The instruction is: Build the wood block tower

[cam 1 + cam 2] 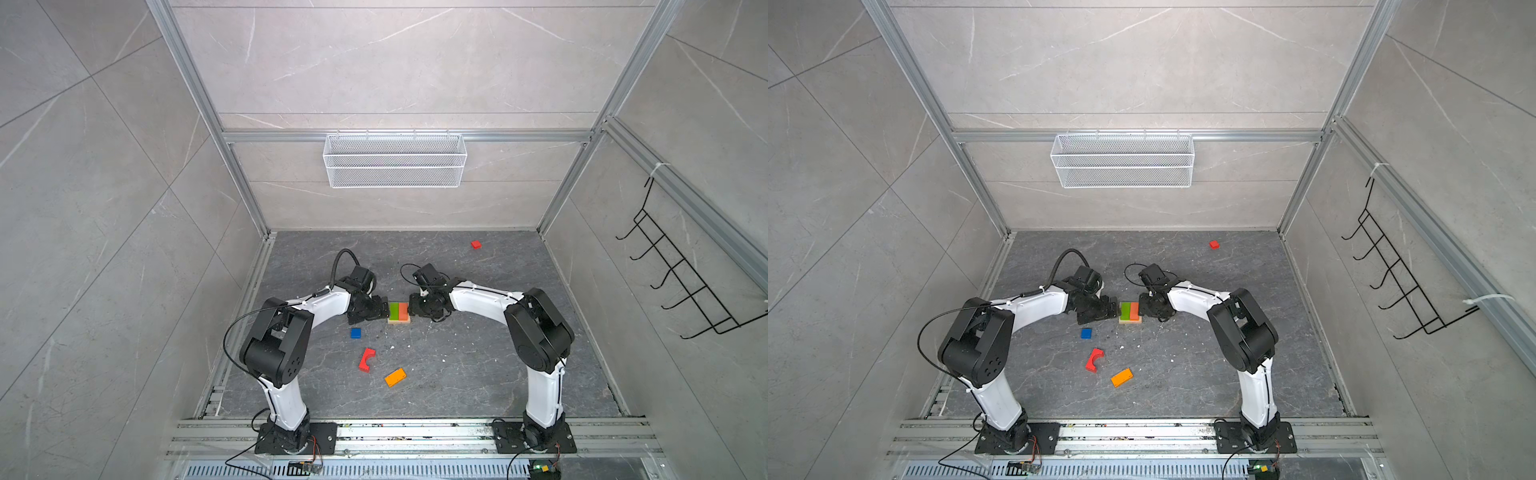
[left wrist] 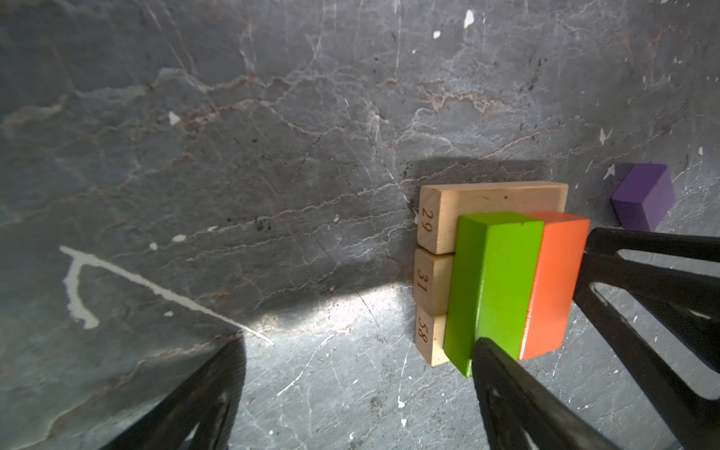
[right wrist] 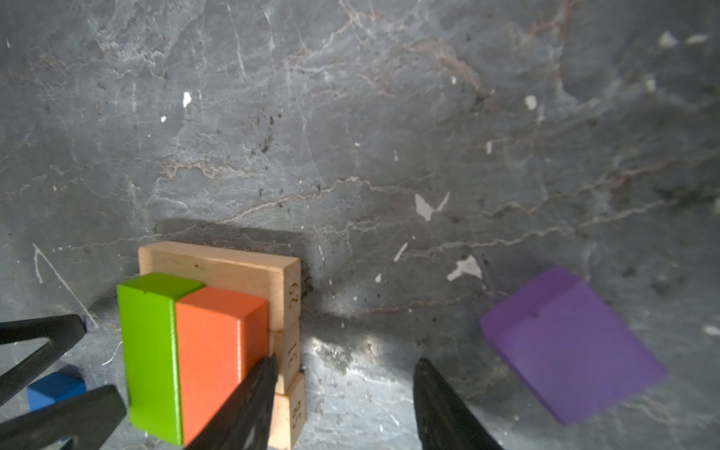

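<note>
The wood block tower stands mid-floor: three tan bars lie side by side, with a green slab and an orange-red slab on them. My left gripper is open at the tower's left, one finger against the green slab's end. From the right, my right gripper is open, one finger against the orange-red slab. Nothing lies between either pair of fingers.
Loose pieces on the floor are a blue block, a red arch, an orange bar, a small red block at the back right, and a purple block beside the right gripper. A wire basket hangs on the back wall.
</note>
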Tool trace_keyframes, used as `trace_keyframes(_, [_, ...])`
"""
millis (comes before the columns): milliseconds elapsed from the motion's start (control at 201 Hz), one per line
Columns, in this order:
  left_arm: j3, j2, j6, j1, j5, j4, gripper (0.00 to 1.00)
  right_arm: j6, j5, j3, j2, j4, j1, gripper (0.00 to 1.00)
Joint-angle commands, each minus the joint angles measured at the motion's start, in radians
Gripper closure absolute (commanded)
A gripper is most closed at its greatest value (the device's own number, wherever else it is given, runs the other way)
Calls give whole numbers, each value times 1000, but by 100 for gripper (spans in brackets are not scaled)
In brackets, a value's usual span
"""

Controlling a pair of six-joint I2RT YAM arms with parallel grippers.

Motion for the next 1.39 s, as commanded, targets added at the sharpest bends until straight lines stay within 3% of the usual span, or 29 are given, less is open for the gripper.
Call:
trace_keyframes(0, [38, -50, 3, 1, 16, -10, 6, -3, 29, 2, -6, -2, -5, 59])
trace_keyframes(493, [20, -113, 26, 4, -74, -71, 5, -12, 31, -12, -20, 8, -8, 58])
trace_keyframes(1389, [-4, -27, 18, 3, -41, -39, 6, -10, 26, 1, -8, 10, -10, 59])
